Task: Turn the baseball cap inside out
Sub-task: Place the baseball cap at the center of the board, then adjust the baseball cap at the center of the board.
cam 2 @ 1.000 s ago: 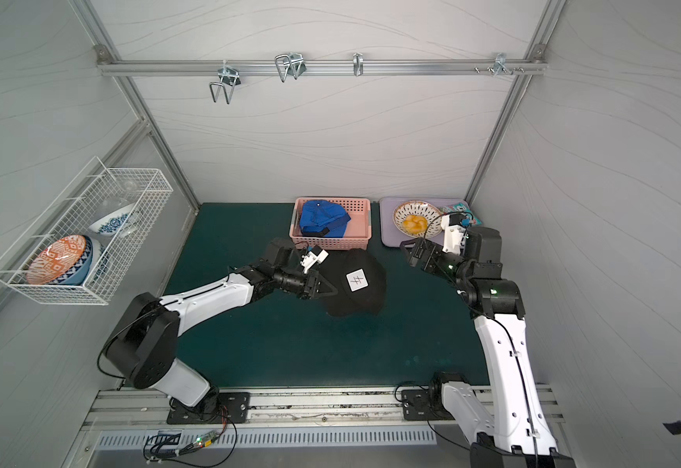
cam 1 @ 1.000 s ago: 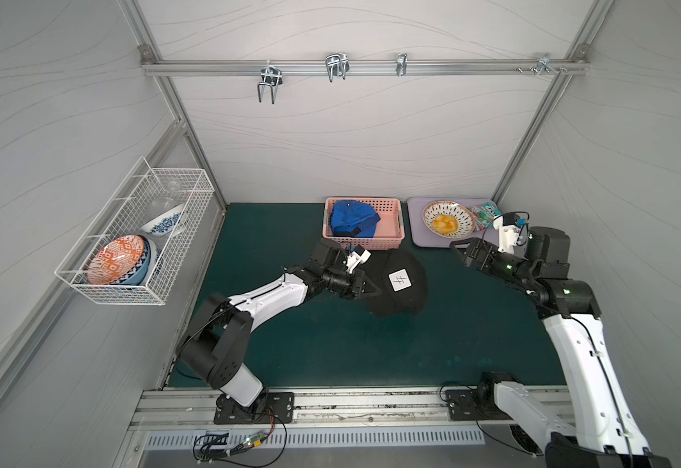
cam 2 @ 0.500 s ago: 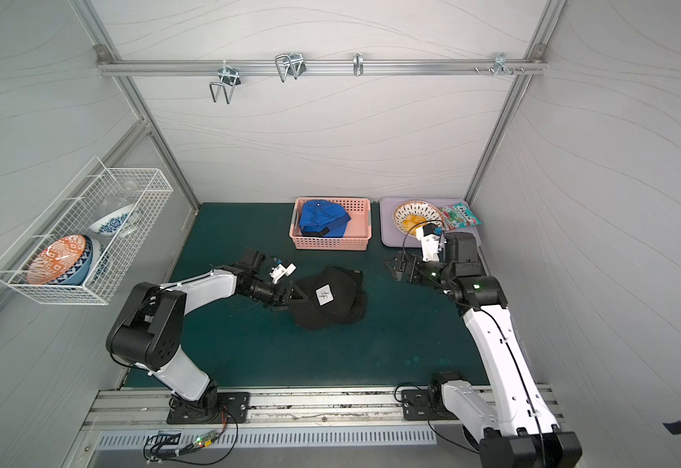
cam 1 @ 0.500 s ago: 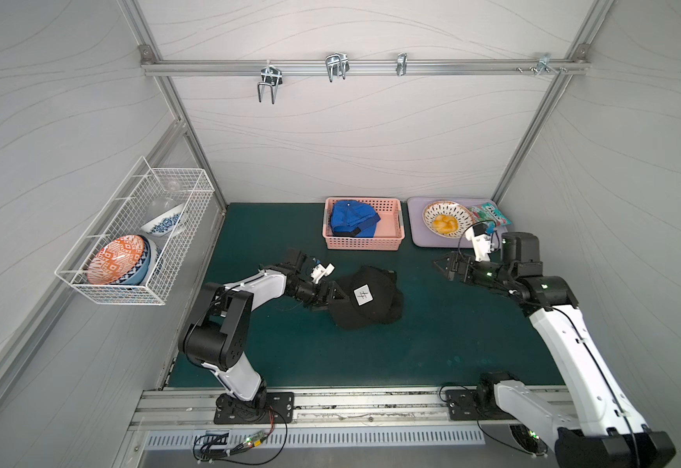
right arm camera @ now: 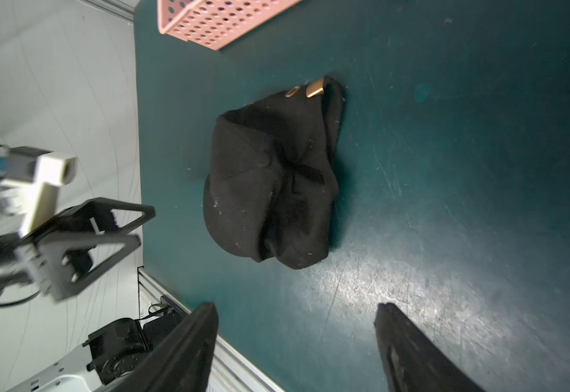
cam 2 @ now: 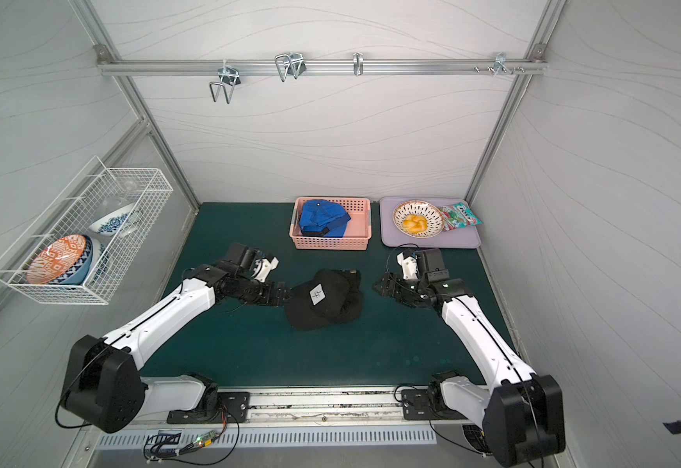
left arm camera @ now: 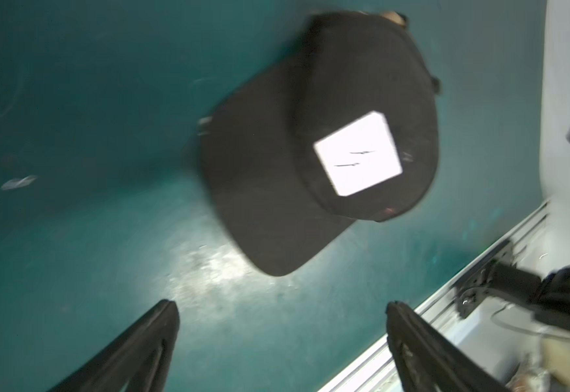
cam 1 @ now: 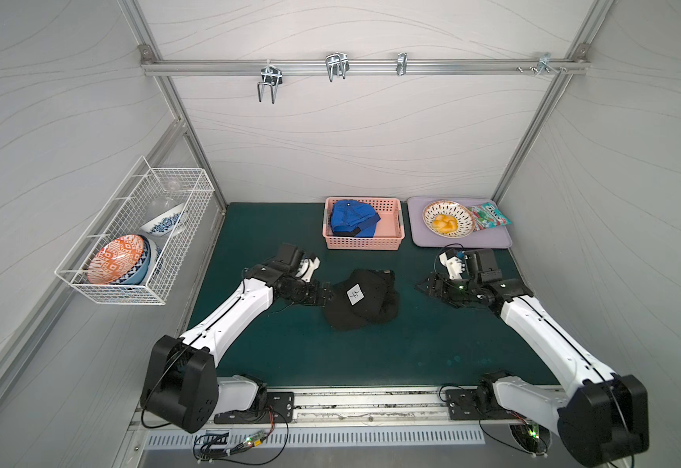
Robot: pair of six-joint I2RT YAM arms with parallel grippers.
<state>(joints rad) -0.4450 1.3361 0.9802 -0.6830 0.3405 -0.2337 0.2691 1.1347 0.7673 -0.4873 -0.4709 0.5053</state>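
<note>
**Lying loose on the table: black cap [cam 1: 361, 300] between two open grippers**

The black cap rests near the middle of the green table [cam 1: 290, 356], and neither arm touches it. Its brim points toward the front of the table on the left arm's side. The crown behind the brim is rumpled and partly collapsed. A white square label [cam 1: 355, 295] sits on the front of the crown. In the right wrist view a brass buckle [right arm camera: 314, 87] shows on the back strap, at the end toward the pink basket [cam 1: 363, 242].

The left gripper [cam 1: 327, 294] hovers above the table near the brim. In its wrist view the fingers [left arm camera: 161, 325] are spread wide, with only bare table between them and a gap before the cap. The right gripper [cam 1: 422, 285] sits on the opposite side, near the crown but clearly apart from it. Its fingers [right arm camera: 202, 329] are also parted and hold nothing.

Behind the cap, the pink basket holds a folded blue cap [cam 1: 353, 219]. Beside it a lilac tray [cam 1: 460, 242] carries a patterned bowl [cam 1: 448, 219] of yellow food and a snack packet [cam 1: 488, 216]. A wire rack [cam 1: 140, 289] on the left wall holds several bowls.
</note>
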